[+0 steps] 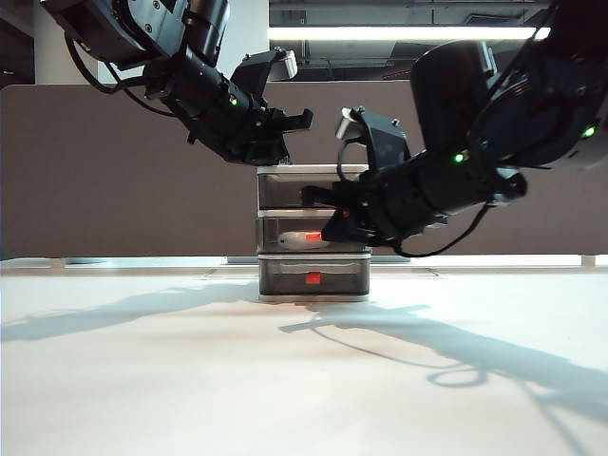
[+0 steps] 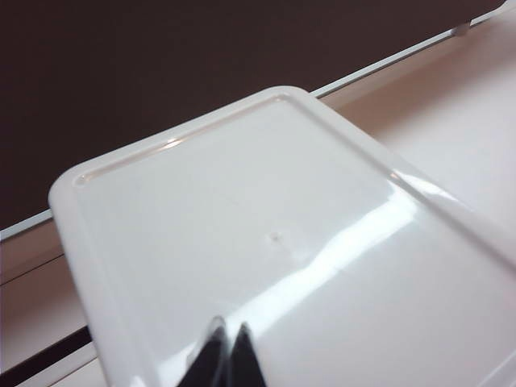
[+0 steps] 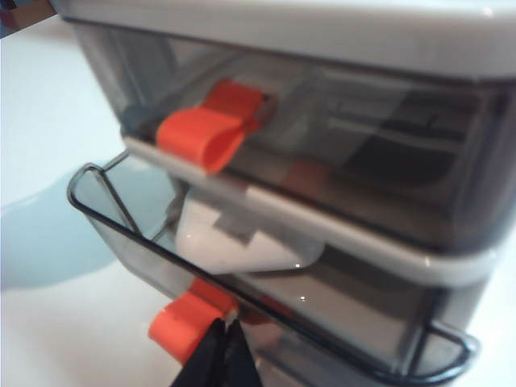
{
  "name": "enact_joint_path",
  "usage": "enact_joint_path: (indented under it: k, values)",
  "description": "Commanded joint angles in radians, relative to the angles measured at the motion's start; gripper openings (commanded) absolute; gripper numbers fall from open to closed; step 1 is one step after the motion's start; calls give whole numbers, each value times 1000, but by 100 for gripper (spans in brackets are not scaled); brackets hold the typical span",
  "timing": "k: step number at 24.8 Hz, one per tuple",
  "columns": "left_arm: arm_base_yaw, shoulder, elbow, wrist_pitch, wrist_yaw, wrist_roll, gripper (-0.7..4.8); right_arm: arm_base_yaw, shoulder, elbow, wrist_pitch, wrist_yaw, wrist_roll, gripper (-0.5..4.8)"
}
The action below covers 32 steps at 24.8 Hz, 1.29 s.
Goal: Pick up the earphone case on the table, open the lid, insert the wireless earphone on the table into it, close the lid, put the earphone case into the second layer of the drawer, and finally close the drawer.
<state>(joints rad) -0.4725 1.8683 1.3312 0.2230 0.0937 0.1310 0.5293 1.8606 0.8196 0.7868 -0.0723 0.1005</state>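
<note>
no brand, label or writing is legible on anything here. the earphone case (image 3: 242,242) lies inside the second layer of the drawer (image 3: 266,310), which stands pulled out. my right gripper (image 3: 226,355), jaws closed and empty, sits at that layer's orange tab (image 3: 181,322), just in front of the case. my left gripper (image 2: 226,355), closed and empty, hovers over the drawer (image 2: 266,234) top.

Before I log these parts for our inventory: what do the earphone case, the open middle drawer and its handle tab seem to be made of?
The earphone case looks like glossy white hard plastic, smooth and rounded. The second layer of the drawer appears to be smoky translucent plastic: the case shows through its wall. Its tab looks like matte red-orange plastic, possibly softer; the closed right gripper is at it.
</note>
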Motion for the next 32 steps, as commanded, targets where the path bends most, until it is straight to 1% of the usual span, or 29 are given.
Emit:
enact_joint_path:
  k: [1,6,12,16,19,22,23,24,25,27,32]
  values:
    - [-2,2,-2,-21,2,0,-6,-11,14,26,20,13,-1,-5]
    - [-2,2,-2,-25,2,0,-5,-30,17,40,26,30,-3,-5]
    - [-2,2,-2,-26,2,0,-6,-48,18,57,19,19,-3,-5]
    - [-2,0,-2,-26,2,0,-6,-47,9,57,-24,-54,7,-5]
    - [-2,-11,-2,-31,2,0,-6,-44,-33,56,-138,-83,9,-5]
    - [-2,-66,-2,-72,2,-1,-6,-44,-166,56,-370,-86,8,-5]
    - [-2,-81,-2,-89,2,-1,-6,-44,-195,56,-412,-86,8,-5]
    - [-2,-118,-2,-134,2,-22,-6,-44,-266,55,-512,-86,8,-5]
    - [-2,-136,-2,-158,2,-39,-6,-44,-298,55,-558,-87,8,-5]
    - [-2,-218,-3,-283,2,-80,-6,-44,-446,45,-743,-85,6,-5]
    - [-2,-326,-6,-427,2,-136,-6,-45,-684,-43,-844,-78,-4,-5]
